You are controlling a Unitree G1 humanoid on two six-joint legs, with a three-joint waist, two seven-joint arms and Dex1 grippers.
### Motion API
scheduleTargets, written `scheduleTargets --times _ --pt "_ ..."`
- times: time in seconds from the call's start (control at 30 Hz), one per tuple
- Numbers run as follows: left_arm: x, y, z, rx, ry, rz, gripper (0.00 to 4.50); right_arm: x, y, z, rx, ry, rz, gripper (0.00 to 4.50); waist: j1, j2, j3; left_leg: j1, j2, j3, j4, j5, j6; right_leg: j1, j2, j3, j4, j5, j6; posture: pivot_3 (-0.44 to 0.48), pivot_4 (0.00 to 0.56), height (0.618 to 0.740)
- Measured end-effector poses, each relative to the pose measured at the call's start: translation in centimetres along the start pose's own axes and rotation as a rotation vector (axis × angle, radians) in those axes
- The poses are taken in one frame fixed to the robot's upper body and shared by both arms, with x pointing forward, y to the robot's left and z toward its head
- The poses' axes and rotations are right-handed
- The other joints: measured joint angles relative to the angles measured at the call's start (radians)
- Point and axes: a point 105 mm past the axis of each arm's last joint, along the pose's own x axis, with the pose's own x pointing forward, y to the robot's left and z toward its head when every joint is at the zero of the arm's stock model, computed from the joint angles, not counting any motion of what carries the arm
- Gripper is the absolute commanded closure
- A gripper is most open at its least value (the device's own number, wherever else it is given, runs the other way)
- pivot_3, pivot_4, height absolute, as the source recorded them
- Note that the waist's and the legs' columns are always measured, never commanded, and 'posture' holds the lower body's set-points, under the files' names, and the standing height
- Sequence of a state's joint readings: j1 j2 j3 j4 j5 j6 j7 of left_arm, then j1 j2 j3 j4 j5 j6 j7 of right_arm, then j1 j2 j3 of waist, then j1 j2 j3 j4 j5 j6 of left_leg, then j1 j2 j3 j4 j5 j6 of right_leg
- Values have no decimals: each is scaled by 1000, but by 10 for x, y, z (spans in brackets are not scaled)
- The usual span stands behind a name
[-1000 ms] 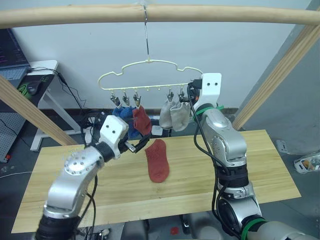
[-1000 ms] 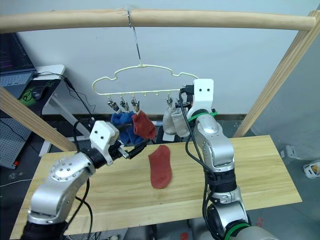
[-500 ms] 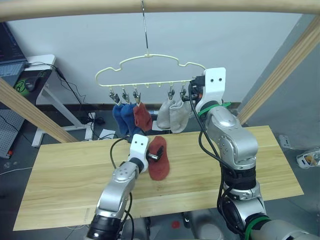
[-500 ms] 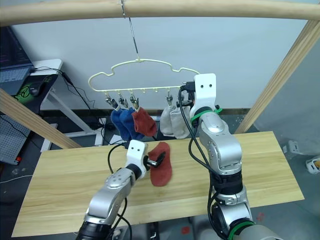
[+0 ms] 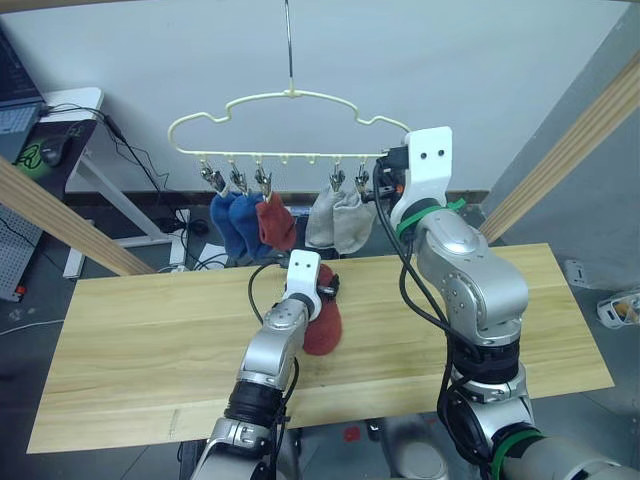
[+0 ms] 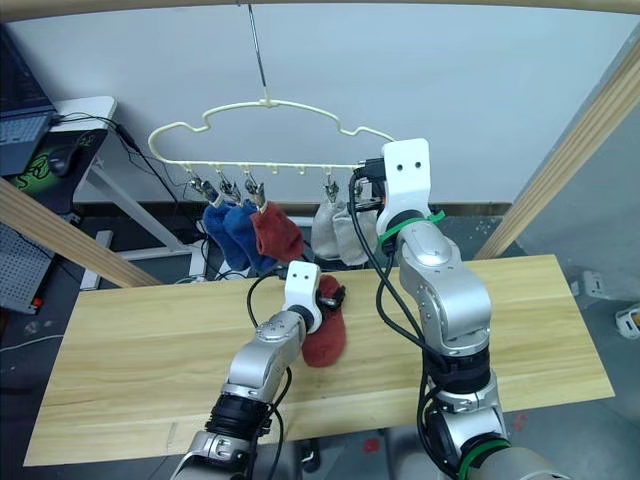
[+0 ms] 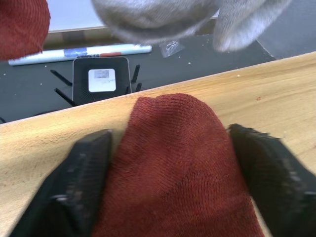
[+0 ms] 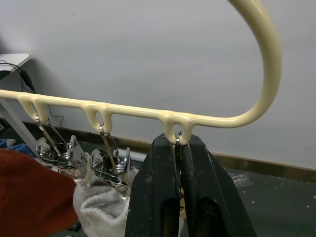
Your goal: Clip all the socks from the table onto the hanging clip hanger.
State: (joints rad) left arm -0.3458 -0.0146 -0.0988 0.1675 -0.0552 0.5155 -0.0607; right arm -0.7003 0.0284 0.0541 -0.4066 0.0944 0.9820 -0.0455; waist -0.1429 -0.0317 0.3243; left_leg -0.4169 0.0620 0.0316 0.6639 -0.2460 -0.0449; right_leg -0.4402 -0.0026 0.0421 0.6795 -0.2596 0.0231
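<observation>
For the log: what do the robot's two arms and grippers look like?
Both arms have rounded silver-grey metallic shells with black joints and loose black cables along them. Each wrist carries a white block with two small dark holes. The right arm has green bands near the wrist and low on the arm. The left gripper and right gripper each have two black fingers.
</observation>
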Motion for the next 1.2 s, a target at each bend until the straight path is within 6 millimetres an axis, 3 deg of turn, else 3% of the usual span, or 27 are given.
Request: scheduleTargets --times 0.4,0.47,0.8,0.9,1.2 --pt "-16 -6 -11 16 -12 -47 4262 0 1 1 8 -8 0 4500 -2 0 2 0 0 1 -2 0 0 -1 0 0 -1 -1 1 -280 387 740" --pt "-20 -11 -6 58 -61 -81 4493 0 1 1 11 -10 0 4500 -1 0 2 0 1 1 -2 0 0 -1 0 1 -2 -1 1 -278 380 740" --pt "-48 -72 88 358 -586 -318 4493 -3 -4 6 39 -19 -14 4500 -1 0 2 -4 1 1 -3 0 0 -2 -3 1 -6 1 1 -294 339 740" --pt "-45 -78 104 387 -669 -307 4493 -4 -3 11 46 -20 -19 4500 -3 0 2 -6 0 1 -3 0 0 -3 -3 0 -6 1 0 -307 331 740" --pt "-28 -78 116 431 -749 -241 4493 -10 -1 18 83 -27 -16 4500 -25 -1 2 -13 1 0 -3 0 0 -9 -4 -1 -7 2 0 -330 323 740"
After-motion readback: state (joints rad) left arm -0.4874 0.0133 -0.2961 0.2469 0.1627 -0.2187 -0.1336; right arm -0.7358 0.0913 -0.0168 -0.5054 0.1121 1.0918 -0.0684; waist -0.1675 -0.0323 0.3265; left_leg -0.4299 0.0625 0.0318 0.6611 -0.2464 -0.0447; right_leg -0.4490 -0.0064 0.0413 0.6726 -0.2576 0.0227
